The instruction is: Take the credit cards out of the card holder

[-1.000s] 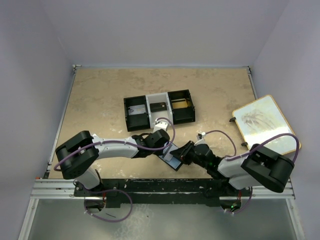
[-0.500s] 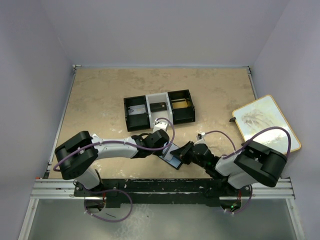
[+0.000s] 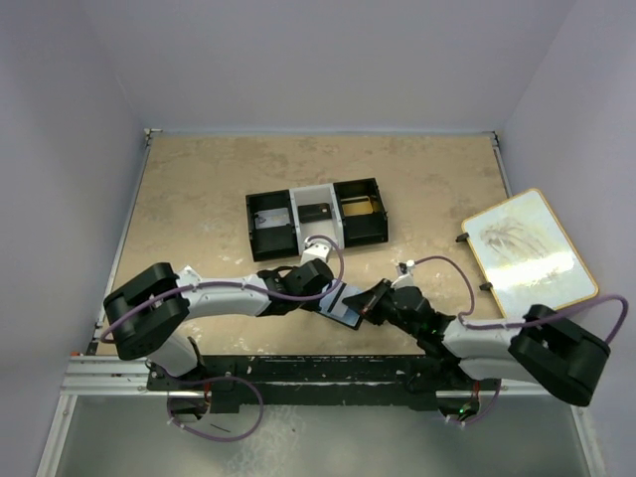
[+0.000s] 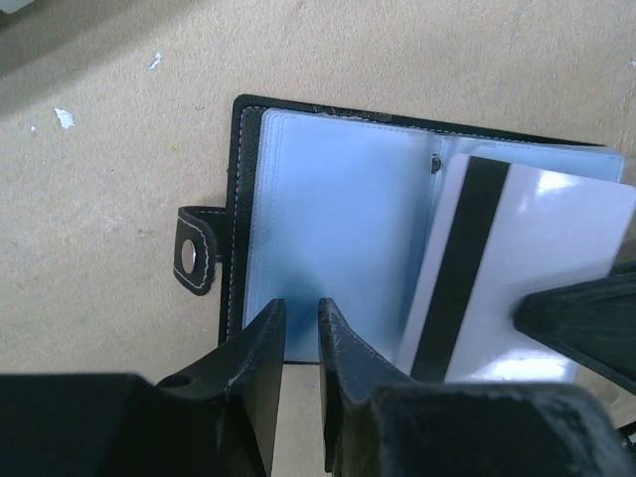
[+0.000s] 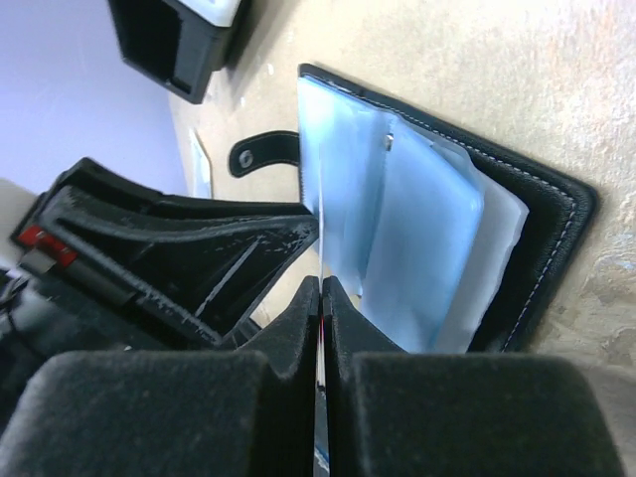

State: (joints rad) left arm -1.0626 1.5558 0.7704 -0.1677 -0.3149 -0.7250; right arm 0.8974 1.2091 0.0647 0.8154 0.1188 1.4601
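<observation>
While the card holder (image 3: 343, 303) lies open at 6 o'clock on the tabletop (image 3: 199, 199), close to the arm bases, we judge the task to be partway through, in the middle of an extraction. The left end effector (image 4: 301, 318) reaches in from 9 o'clock with its jaws almost together, and as far as we can tell they pinch the near edge of the holder's left leaf and pin it down. The right end effector (image 5: 320, 293) comes in from 3 o'clock with its jaws fully closed on a striped credit card (image 4: 537, 268), which is pale with one dark band. That card lies skewed over the right-hand sleeves. We cannot tell whether its far end is free of its sleeve.

At 12 o'clock from the holder stands a three-compartment tray (image 3: 296, 227). We see a dark card (image 3: 317, 212) in its middle compartment and a gold card (image 3: 361, 206) in its right one, and we take these to be cards already removed. Pulling the gripped card clear is what is left. The sleeves we can see look empty, but we cannot rule out more cards beneath them.
</observation>
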